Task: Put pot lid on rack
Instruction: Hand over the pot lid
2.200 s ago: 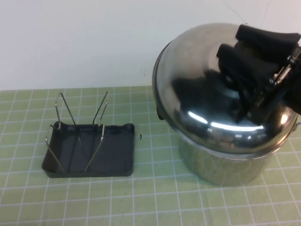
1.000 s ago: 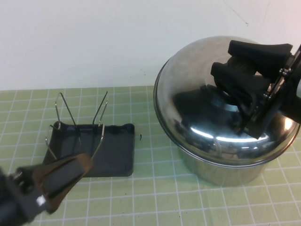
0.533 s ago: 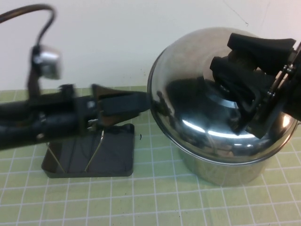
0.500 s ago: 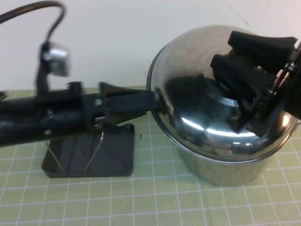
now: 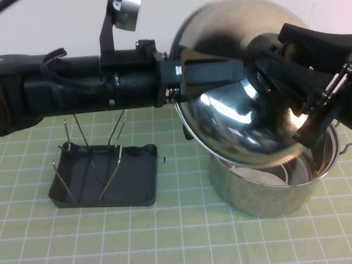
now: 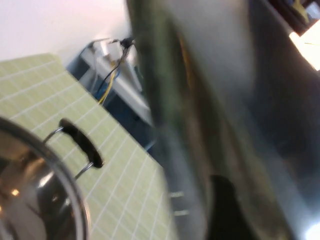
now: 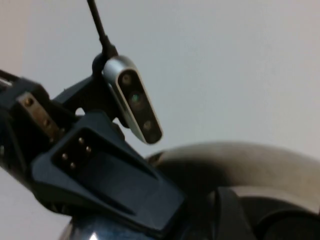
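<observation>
Plain white wall behind, green mat with a pale grid underneath. Toward the mat's left, a dark grey rack, flat on the mat, thin wire prongs standing up from it and nothing held between them. At the right, a deep steel pot, open at the top, its inner wall and a pale bottom showing; one black side handle in the left wrist view.

Above the pot, clear of its rim and steeply tilted: the pot lid, shiny outer dome facing the rack side and the camera, upper edge leaning back toward the wall, lower edge hanging just over the pot's mouth. Well apart from the rack, with bare mat between.

Right gripper at the lid's centre from the right side, black fingers closed around the knob, which hides almost wholly behind them. Left gripper reaching across from the left, high over the rack, one broad black finger reaching across the lid's dome to near the knob; cannot tell whether it pinches the rim or only touches it. Left wrist view partly filled by blurred steel close up; right wrist view showing the left arm's wrist camera above the lid's curve.
</observation>
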`<action>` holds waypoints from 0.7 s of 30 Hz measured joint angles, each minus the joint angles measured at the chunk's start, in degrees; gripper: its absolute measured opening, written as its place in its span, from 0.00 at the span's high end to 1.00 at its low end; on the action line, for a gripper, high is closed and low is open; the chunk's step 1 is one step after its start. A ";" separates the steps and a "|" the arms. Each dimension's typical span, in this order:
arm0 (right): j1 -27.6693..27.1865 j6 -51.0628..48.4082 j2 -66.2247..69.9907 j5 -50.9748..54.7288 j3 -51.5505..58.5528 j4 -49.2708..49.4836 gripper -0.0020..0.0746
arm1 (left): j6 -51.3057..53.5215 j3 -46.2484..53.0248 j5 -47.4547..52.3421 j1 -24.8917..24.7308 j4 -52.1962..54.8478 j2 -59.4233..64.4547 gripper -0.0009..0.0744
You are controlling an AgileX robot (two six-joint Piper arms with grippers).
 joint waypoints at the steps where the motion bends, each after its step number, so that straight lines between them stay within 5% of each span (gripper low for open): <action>1: 0.00 -0.15 0.00 0.29 0.00 0.00 0.53 | -0.10 -0.28 0.01 -0.15 -0.17 0.00 0.58; 3: -0.11 -0.26 0.10 0.97 0.11 0.44 0.53 | -0.42 -0.65 0.70 -0.37 -0.87 -0.11 0.72; 7: -0.11 -0.15 0.10 0.97 0.11 1.00 0.52 | -1.08 -0.89 0.92 -0.37 -0.96 -0.11 0.72; 11: 0.01 0.09 0.10 -0.35 0.11 0.99 0.33 | -0.73 -0.89 1.60 -0.74 0.75 -0.11 0.85; 21: 0.00 0.19 -1.17 -3.88 0.11 0.99 0.26 | 1.91 -0.89 -5.69 3.63 2.98 -8.34 0.85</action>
